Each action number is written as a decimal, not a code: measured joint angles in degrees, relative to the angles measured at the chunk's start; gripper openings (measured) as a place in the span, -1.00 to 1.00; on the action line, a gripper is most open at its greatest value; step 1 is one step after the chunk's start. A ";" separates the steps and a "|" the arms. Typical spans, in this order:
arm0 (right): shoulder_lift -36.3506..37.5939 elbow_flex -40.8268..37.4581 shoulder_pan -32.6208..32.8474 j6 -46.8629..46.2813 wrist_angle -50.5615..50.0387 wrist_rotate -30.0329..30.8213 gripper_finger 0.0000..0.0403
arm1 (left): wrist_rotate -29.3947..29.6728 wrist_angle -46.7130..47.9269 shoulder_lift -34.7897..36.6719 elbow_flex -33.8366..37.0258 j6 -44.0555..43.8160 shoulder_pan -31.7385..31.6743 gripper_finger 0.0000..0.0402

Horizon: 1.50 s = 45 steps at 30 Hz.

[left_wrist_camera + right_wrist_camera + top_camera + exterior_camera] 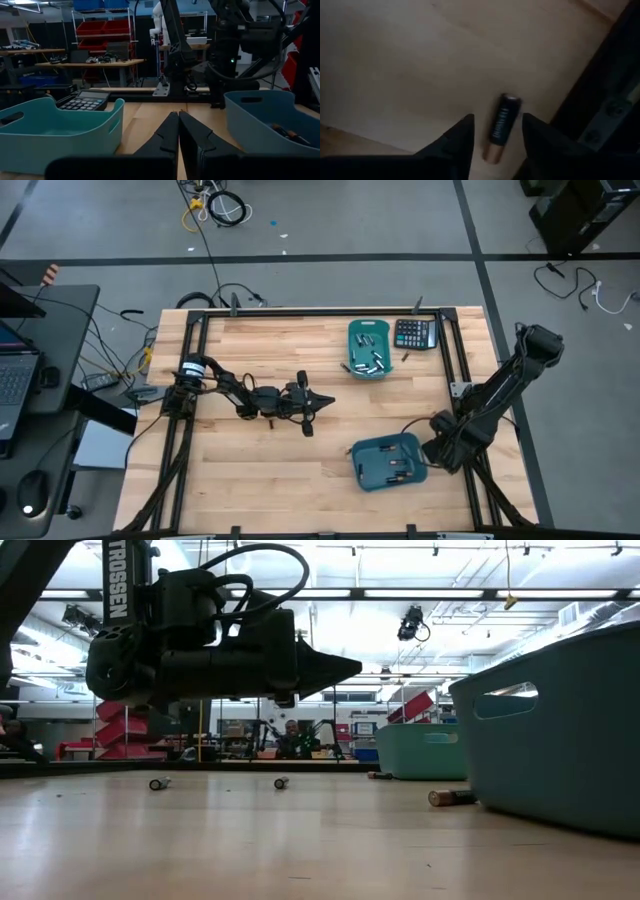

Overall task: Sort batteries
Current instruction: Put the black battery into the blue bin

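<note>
A black battery with a copper end (pixel 501 128) lies flat on the wood by the table's right rail. My right gripper (pixel 496 131) points down over it, open, one finger on either side with a gap to each. In the high view this gripper (pixel 436 452) stands just right of the near teal bin (pixel 388 463), which holds a few batteries. The far teal bin (pixel 368 350) holds several silvery batteries. My left gripper (pixel 325 400) hovers level at mid-table, shut and empty, its tips (pixel 178 114) pointing toward the right edge.
A black calculator (pixel 415 333) lies beside the far bin. Loose batteries lie on the wood (pixel 158 783) (pixel 281 782), one more (pixel 450 797) next to the near bin's wall (pixel 560 740). A black rail frame (pixel 452 370) runs round the table.
</note>
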State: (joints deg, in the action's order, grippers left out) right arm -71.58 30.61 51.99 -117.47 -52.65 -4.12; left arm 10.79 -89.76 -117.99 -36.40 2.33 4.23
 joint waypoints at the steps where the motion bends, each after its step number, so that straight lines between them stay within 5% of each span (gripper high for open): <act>1: -0.51 0.00 0.00 0.11 0.57 0.00 -0.20 | 0.01 0.00 0.00 0.00 -0.01 0.00 -0.93; 8: -4.75 0.39 -0.04 3.11 2.82 0.11 -0.28 | 0.00 0.06 -0.02 0.00 -0.02 0.00 -0.93; 16: -3.81 0.29 -0.03 3.74 1.18 0.09 -0.86 | -0.02 0.13 -0.02 0.00 -1.36 0.02 -0.93; 23: -0.71 0.22 0.09 3.71 -4.32 1.92 -0.89 | 0.05 0.08 -0.02 0.00 -2.22 0.07 -0.93; 30: 3.36 6.28 0.53 2.53 -11.62 9.89 -0.89 | 3.80 0.05 -0.02 0.00 -4.46 0.07 -0.93; 45: 6.22 22.97 0.48 4.72 -31.66 30.59 -0.89 | -2.12 -0.02 0.26 -2.91 -4.16 0.79 -0.93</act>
State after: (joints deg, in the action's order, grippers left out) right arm -65.36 53.58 52.47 -112.75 -84.31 26.47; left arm 8.66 -89.78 -117.73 -39.31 -1.83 5.02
